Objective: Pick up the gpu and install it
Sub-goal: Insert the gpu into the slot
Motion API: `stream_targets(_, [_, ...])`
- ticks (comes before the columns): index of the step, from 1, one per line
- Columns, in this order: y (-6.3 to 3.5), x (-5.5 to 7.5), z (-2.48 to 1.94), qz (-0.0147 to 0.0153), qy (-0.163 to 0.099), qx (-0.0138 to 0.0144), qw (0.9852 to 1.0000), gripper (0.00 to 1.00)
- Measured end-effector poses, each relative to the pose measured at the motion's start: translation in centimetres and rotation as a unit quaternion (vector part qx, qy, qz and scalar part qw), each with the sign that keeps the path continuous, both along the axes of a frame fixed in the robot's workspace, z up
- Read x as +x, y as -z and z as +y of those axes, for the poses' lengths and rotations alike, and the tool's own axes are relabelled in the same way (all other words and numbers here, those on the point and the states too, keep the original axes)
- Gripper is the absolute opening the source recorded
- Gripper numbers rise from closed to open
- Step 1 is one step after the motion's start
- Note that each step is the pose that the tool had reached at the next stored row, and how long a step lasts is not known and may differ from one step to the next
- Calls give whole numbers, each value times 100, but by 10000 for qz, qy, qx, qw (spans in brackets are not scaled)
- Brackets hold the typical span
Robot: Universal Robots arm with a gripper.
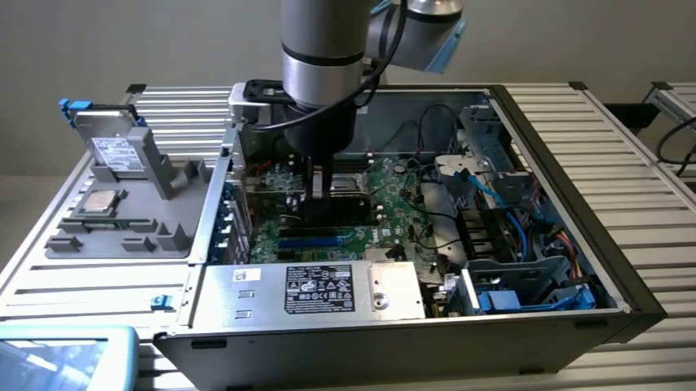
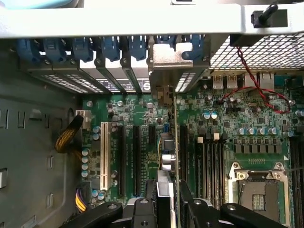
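Observation:
The gpu [image 2: 167, 156] stands on edge over the green motherboard [image 2: 228, 123], lined up with a long black expansion slot. Its silver end bracket [image 2: 166, 59] sits against the case's rear slot openings. My gripper [image 2: 166, 192] is shut on the card's top edge, with a black finger [image 2: 142, 209] on either side. In the exterior view the gripper [image 1: 321, 199] reaches straight down into the open computer case [image 1: 566, 147], and the gpu's dark component side shows just beside it toward that view's left. Whether the card is fully seated in the slot I cannot tell.
A grey parts tray [image 1: 163, 236] on the exterior view's left holds a hard drive [image 1: 109, 151], a square silver processor chip [image 1: 103, 201] and a memory stick [image 1: 109, 221]. The power supply [image 1: 315, 289], a drive cage with blue cables [image 1: 511, 236], the processor socket [image 2: 259, 190] and a red wire [image 2: 256, 90] crowd the case.

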State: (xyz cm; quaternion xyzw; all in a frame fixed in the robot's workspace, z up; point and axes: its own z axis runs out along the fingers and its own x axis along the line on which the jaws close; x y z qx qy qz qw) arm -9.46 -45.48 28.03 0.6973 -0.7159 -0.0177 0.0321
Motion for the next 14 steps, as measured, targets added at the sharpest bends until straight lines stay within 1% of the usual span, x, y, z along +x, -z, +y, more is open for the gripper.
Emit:
stream_targets(4, [70, -18, -9, 0, 1, 26, 10000, 30])
stream_targets(7, [118, -29, -23, 0, 3, 47, 10000, 30])
stream_targets(10, [163, -37, -44, -1, 5, 85, 10000, 30])
stream_targets(12, [190, -42, -52, -1, 6, 108, 9999, 30])
stream_targets(14, [210, -49, -56, 0, 9, 126, 9999, 30])
